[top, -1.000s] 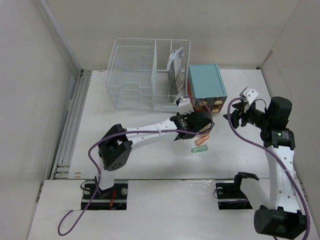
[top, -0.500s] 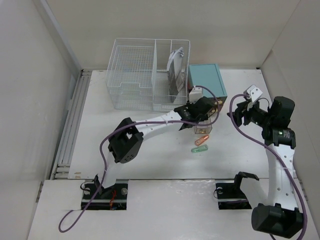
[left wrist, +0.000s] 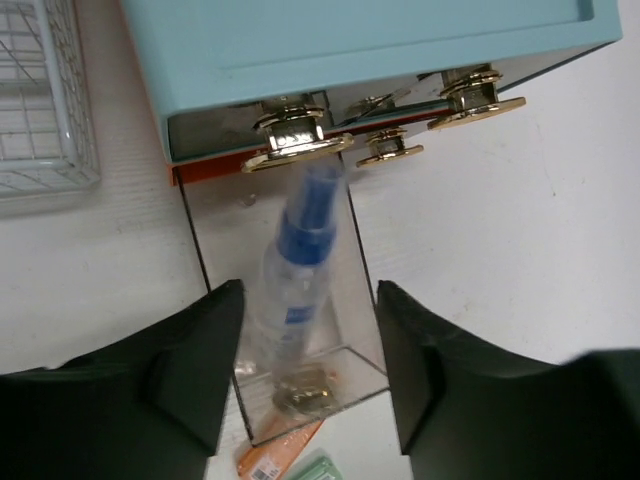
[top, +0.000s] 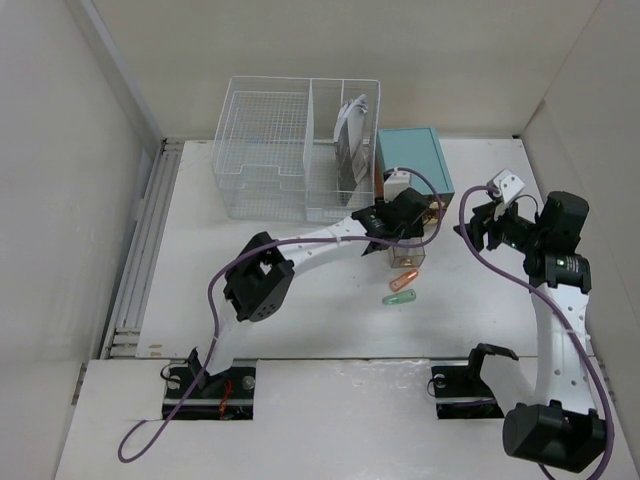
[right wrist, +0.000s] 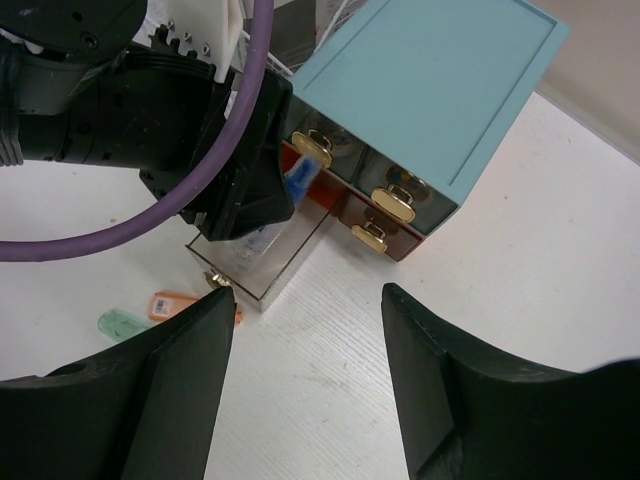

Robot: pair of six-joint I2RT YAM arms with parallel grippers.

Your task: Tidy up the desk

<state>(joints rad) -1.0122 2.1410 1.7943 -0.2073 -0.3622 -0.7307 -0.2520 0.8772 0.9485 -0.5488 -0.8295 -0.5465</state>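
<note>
The white desk (top: 300,310) carries a teal-topped drawer box (top: 412,162). Its clear drawer (left wrist: 210,260) is pulled out toward me. A clear bottle with a blue cap (left wrist: 297,262) lies blurred inside the drawer, cap toward the box. My left gripper (left wrist: 310,300) is open and hovers over the drawer, its fingers apart from the bottle on both sides; it also shows in the top view (top: 400,222). My right gripper (right wrist: 305,300) is open and empty above bare desk, right of the drawer (right wrist: 262,262).
An orange tag (top: 403,285) and a green tag (top: 398,298) lie just in front of the open drawer. A white wire basket (top: 295,150) with papers stands left of the box. Pale panels wall the desk at the back and sides.
My left gripper has moved away from me, from above the tags to over the open drawer by the box. My right arm has shifted slightly.
</note>
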